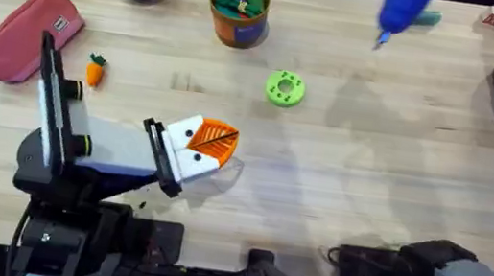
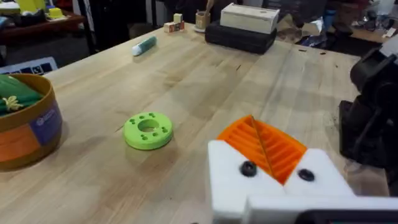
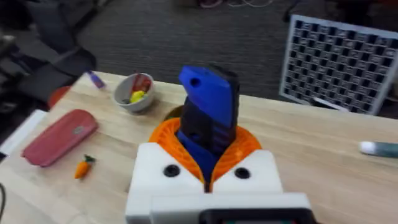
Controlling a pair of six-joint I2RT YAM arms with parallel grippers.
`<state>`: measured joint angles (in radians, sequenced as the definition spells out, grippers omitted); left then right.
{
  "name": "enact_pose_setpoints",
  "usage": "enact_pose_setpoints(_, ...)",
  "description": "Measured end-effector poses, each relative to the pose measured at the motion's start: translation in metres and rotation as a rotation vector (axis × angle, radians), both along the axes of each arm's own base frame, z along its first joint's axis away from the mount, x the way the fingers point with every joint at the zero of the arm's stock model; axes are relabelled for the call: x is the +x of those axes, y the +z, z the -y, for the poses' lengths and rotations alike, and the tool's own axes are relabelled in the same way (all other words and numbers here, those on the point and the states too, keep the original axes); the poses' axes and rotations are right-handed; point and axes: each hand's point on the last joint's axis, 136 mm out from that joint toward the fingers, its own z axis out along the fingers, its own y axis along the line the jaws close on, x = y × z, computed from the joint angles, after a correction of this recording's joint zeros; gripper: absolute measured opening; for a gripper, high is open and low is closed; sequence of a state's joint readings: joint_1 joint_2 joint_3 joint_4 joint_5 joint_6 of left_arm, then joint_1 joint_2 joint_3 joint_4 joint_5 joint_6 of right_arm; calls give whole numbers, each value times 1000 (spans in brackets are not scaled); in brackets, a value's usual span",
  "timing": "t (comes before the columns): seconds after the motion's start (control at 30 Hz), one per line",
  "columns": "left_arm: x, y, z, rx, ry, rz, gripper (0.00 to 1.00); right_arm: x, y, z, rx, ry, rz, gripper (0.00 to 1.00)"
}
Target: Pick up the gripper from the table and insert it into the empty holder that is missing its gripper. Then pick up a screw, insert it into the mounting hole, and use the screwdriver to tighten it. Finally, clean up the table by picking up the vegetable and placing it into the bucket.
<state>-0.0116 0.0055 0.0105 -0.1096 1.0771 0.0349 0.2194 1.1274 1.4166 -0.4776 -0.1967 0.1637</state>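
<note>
While clamped on the screwdriver [image 3: 208,115], right claw [image 3: 208,165]; left claw [image 2: 273,155] pressed together, empty.

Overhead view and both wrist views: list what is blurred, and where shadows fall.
Overhead: the screwdriver at the far edge is smeared, while the carrot and green disc are crisp; faint shadows cross the table. Left wrist: the far clutter is soft and the disc casts a small shadow. Right wrist: the screwdriver in the right gripper looks soft.
</note>
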Motion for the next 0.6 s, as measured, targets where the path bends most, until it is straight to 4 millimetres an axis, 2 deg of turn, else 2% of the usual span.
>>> enact_pose_setpoints(0.13,0,0,0,0,0,0,7,-3,-16,-30,80,74,17,23)
enact_pose_setpoints(0.27,0,0,0,0,0,1,7,-12,-24,-67,141,218,38,23)
enact_pose_setpoints(0.47,0,0,0,0,0,0,7,-40,-8,-129,215,513,110,23)
enact_pose_setpoints(0.6,0,0,0,0,0,0,7,-64,-2,-154,241,648,116,23)
